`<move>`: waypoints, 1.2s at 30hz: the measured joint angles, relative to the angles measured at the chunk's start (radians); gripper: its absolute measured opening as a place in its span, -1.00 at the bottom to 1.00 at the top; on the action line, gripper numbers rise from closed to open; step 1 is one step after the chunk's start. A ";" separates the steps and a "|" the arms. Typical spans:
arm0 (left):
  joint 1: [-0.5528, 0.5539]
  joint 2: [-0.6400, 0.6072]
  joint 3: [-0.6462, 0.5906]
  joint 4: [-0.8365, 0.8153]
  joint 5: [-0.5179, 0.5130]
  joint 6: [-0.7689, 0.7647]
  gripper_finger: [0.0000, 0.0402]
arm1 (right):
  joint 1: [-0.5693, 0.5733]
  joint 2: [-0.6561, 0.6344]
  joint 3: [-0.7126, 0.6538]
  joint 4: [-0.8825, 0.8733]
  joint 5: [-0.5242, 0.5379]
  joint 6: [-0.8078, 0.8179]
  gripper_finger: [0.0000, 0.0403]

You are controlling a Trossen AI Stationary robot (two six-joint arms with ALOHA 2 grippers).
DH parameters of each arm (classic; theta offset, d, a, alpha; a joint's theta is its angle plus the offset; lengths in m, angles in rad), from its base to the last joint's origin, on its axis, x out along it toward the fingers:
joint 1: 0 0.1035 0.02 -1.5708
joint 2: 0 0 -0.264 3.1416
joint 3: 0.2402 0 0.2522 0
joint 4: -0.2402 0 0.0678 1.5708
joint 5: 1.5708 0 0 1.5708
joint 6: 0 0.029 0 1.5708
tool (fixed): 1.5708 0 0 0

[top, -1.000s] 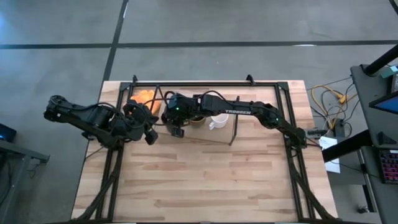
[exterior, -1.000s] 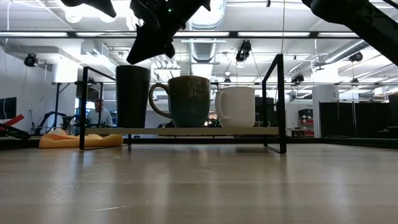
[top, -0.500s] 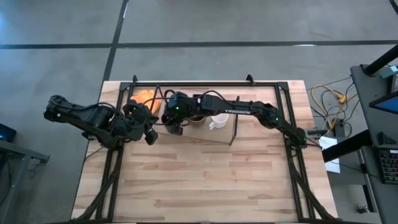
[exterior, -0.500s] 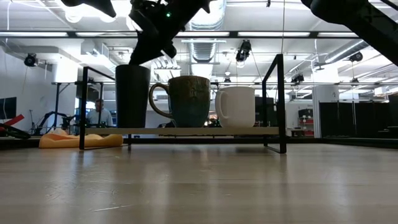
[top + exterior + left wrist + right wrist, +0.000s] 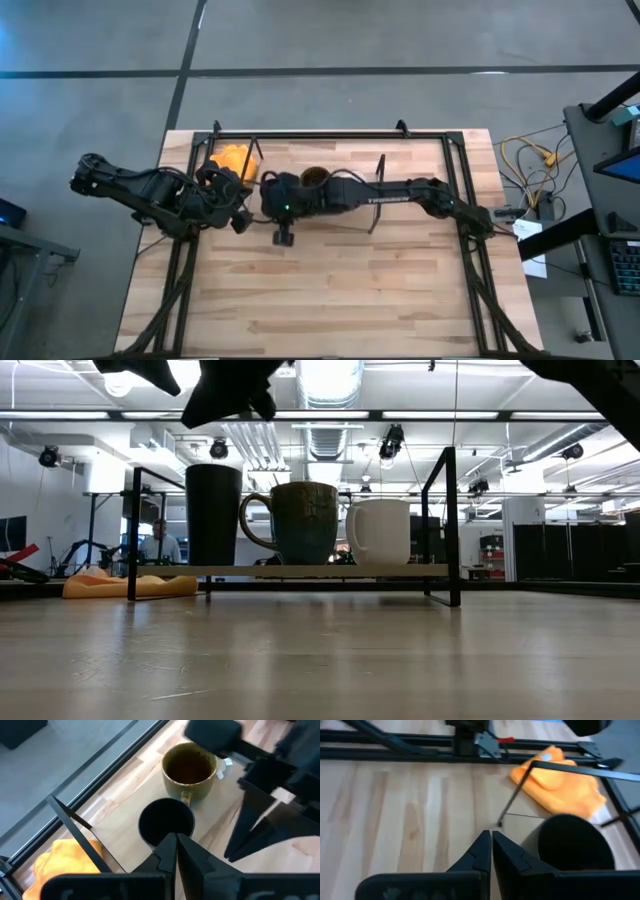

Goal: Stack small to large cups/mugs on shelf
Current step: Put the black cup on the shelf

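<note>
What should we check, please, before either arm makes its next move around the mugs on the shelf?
1. All three mugs upright on the shelf: ok. The dark mug, brown mug and white mug stand in a row.
2. Size order along the row: ok in the low view, tallest dark, then brown, then white.
3. Right pincer free of a mug: ok, shut on nothing, beside the dark mug.
4. Left pincer free: ok, shut, near the dark mug's rim.
5. Mugs clear of each other: cannot tell; brown and white look very close.
6. Orange cloth off the shelf: ok.
</note>
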 joint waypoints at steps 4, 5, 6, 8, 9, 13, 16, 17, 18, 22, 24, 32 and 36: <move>0.000 0.000 0.000 0.001 0.000 -0.001 -1.00 | 0.013 0.020 -0.005 -0.008 0.083 0.059 -0.96; 0.000 0.002 0.000 0.001 -0.001 -0.001 -1.00 | 0.012 0.027 -0.009 -0.009 0.089 0.075 -0.96; 0.000 0.002 0.000 0.001 0.000 -0.001 -1.00 | 0.011 0.036 -0.012 -0.010 0.090 0.090 -0.96; 0.000 0.003 0.000 0.001 0.000 -0.003 -1.00 | 0.007 0.057 -0.015 -0.010 0.092 0.111 -0.96; 0.000 0.002 0.000 0.001 0.000 -0.003 -1.00 | 0.006 0.064 -0.015 -0.003 0.091 0.117 -0.96; 0.000 0.002 0.000 0.001 0.000 -0.003 -1.00 | -0.001 0.087 -0.013 0.005 0.091 0.146 -0.96; 0.000 0.002 0.000 0.001 -0.001 0.000 -1.00 | -0.003 0.091 -0.023 0.017 0.107 0.143 -0.96; 0.000 0.002 0.000 0.001 0.000 0.000 -1.00 | -0.004 0.091 -0.023 0.024 0.133 0.142 -0.96; 0.000 0.002 0.000 0.002 -0.001 0.001 -1.00 | -0.007 0.091 -0.023 0.025 0.162 0.142 -0.96; 0.000 0.002 0.000 0.002 -0.001 0.001 -1.00 | -0.029 0.088 -0.026 0.029 0.162 0.161 -0.96; 0.000 0.002 0.000 0.002 -0.001 0.001 -1.00 | -0.039 0.088 -0.029 0.027 0.161 0.180 -0.96; 0.000 0.000 0.000 0.002 -0.003 0.029 -1.00 | -0.062 0.087 -0.034 0.030 0.160 0.166 -0.96; 0.000 0.000 0.000 0.002 -0.003 0.029 -1.00 | -0.071 0.087 -0.034 0.032 0.161 0.165 -0.96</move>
